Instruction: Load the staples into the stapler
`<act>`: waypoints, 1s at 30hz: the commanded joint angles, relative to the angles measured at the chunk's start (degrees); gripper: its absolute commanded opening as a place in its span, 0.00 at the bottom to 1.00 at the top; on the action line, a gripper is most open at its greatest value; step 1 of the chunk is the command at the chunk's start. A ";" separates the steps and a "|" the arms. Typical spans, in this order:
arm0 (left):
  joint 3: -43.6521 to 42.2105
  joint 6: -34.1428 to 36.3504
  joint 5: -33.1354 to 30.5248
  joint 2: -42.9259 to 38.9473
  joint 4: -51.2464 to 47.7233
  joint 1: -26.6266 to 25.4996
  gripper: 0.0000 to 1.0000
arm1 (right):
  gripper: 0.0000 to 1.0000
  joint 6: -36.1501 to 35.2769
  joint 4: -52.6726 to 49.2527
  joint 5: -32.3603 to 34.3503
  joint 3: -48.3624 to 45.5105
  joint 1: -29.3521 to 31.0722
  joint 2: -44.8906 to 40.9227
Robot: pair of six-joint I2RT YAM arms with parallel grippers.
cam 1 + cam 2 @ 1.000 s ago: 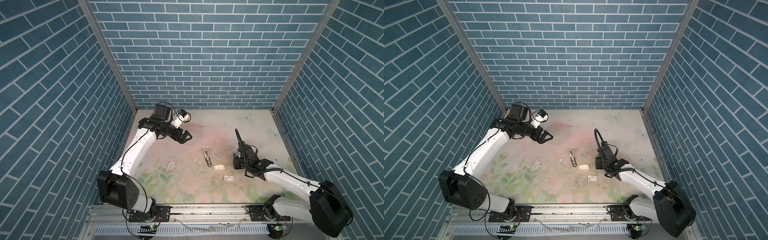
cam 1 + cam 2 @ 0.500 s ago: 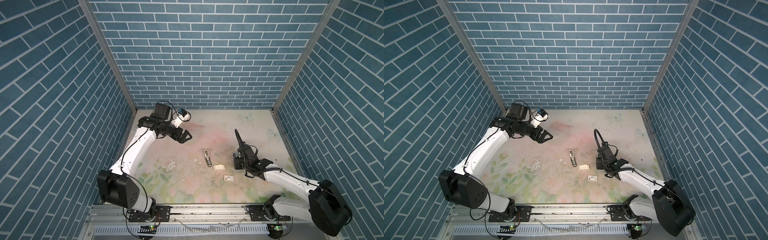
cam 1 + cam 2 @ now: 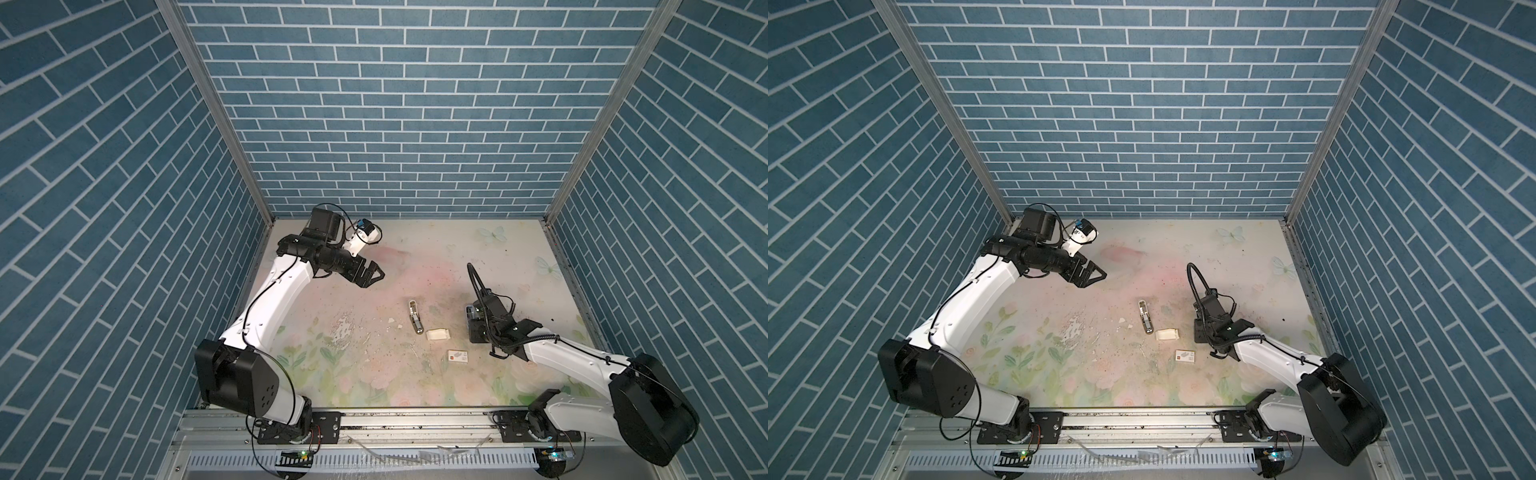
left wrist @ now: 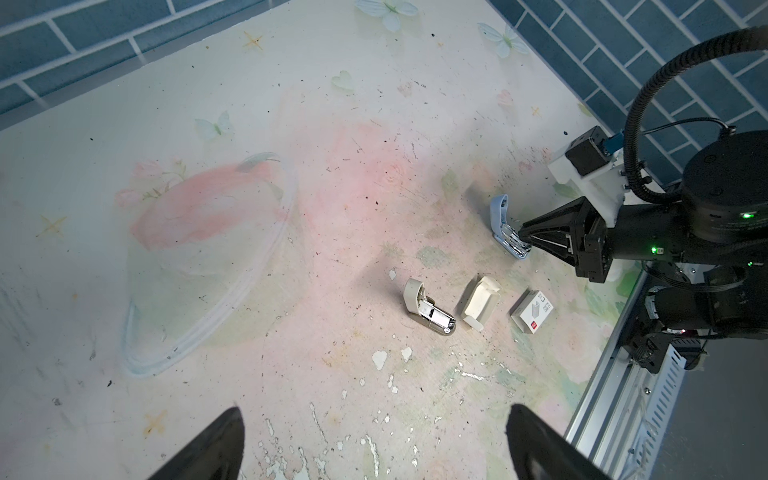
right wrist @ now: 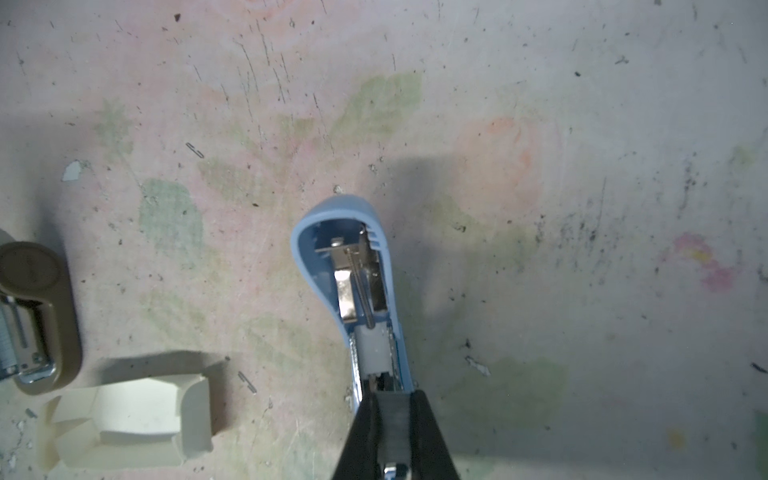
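Staples, a short dark-grey strip, sit pinched in the nearly closed tips of the right gripper. It holds them at the near end of the blue stapler, which sits toward the right edge of the table, about midway between front and back. The stapler's lid is swung up and its metal channel lies bare. As far as I can judge, the strip is only at the mouth of that channel, so it has yet to be slid home and released, and the lid has yet to be shut. The strip's long axis lines up with the channel, running front to back, its free end toward the far edge. A tan stapler, also open, lies roughly parallel nearer the middle, with a cream cardboard tray and a small staple box beside it. The left gripper hangs spread wide and empty near the far left corner.
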 commanded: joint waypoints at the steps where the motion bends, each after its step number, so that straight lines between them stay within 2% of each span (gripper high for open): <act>1: -0.71 0.36 0.89 -0.83 0.06 0.30 1.00 | 0.10 1.96 -1.44 1.28 -0.54 -0.26 0.14; 30: -1.64 0.18 1.44 -0.69 1.02 0.31 1.00 | 0.10 2.27 0.24 -4.10 -0.05 0.62 2.06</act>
